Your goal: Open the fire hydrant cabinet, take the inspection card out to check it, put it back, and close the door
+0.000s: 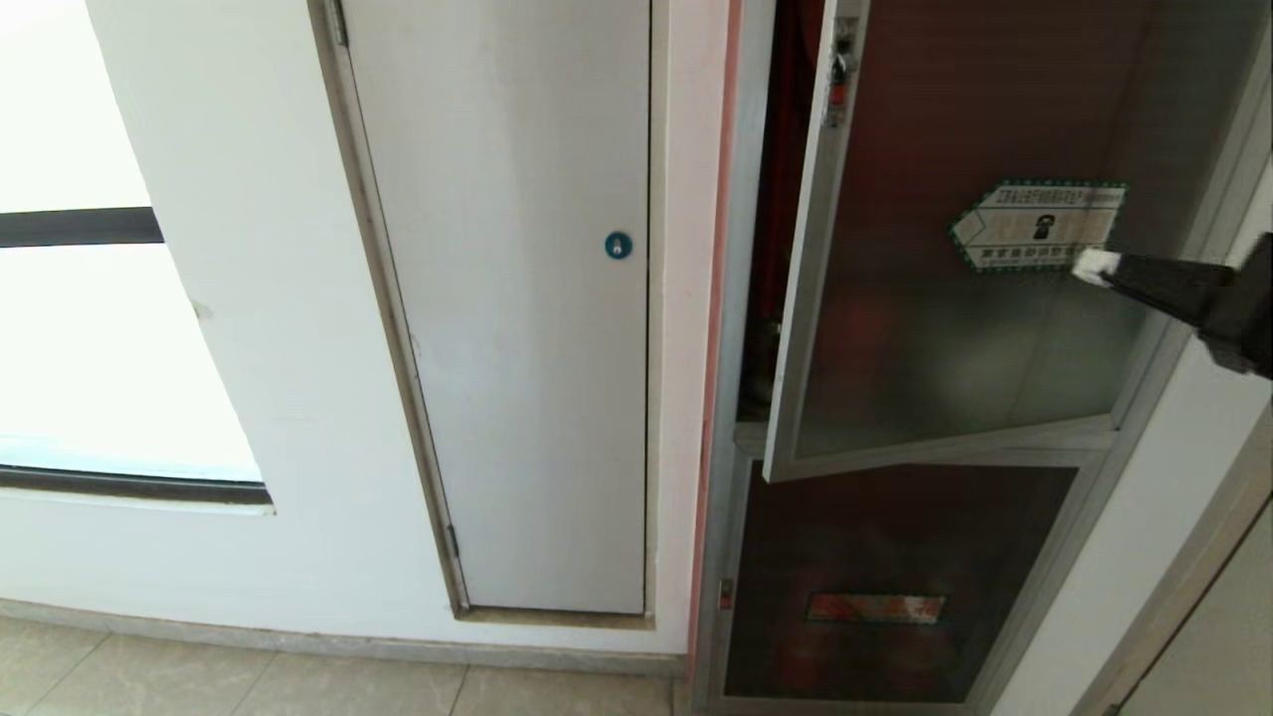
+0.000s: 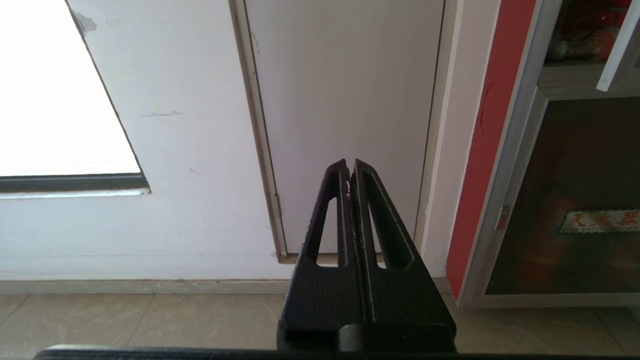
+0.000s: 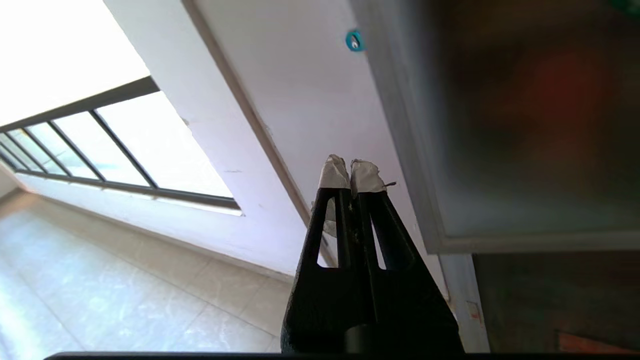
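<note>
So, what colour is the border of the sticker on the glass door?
Green, around a pale sticker on the door; clearest in the head view.

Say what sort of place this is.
Probably a corridor in a public or office building: a fire hydrant cabinet set in the wall with its glass door ajar, a grey-white panel door, tiled floor.

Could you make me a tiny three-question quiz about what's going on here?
1. True or false: the glass door of the fire hydrant cabinet is fully shut.
2. Which tool is beside the hexagonal sticker: A left, B right?
3. Fill in: the right tool has ___ tape on its tips.

Key: 1 false, it stands ajar. 2 B. 3 white.
</note>
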Tool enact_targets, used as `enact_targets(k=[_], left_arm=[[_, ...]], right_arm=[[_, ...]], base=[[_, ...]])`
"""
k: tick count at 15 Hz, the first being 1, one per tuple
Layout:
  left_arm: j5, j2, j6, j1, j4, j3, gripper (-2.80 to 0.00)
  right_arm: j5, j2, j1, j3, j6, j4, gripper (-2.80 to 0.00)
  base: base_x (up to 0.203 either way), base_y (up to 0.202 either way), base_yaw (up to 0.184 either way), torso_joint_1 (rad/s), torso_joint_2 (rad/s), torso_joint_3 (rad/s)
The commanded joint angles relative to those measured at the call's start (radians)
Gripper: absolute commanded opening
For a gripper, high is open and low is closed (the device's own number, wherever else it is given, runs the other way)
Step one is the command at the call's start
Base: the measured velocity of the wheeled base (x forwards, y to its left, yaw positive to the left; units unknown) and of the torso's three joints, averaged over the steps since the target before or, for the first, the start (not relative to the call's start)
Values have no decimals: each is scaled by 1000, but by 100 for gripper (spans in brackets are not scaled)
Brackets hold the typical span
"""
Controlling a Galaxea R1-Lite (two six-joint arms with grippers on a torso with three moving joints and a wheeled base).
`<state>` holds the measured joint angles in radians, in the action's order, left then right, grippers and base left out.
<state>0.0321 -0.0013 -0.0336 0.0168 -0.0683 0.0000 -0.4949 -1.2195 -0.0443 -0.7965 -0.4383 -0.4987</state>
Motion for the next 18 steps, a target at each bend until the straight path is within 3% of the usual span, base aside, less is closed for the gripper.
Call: enact_targets(k=[1,6,9,11,14,16,18], left_arm=[[0,1,0,0,-1,28,-280],[0,1,0,0,-1,28,-280],[0,1,0,0,-1,28,-280],[0,1,0,0,-1,28,-280],[0,1,0,0,-1,28,-280],[0,1,0,0,-1,28,-280],[0,1,0,0,-1,28,-280]], right_arm=[[6,386,4,119,12,73,-280],[17,814,7,173,95,455,-280],[19,965,8,261,241,586,-280],[49,997,11,361,345,601,-280],[195,1011,14,514,369,518,-280],[226,1028,19,628,389,399,-280],[240,1089,30,694,483,368,-280]], base=[[0,0,0,0,0,0],[0,0,0,0,0,0],[0,0,0,0,0,0],[0,0,0,0,0,0],[0,0,0,0,0,0],[0,0,0,0,0,0],[0,0,0,0,0,0]])
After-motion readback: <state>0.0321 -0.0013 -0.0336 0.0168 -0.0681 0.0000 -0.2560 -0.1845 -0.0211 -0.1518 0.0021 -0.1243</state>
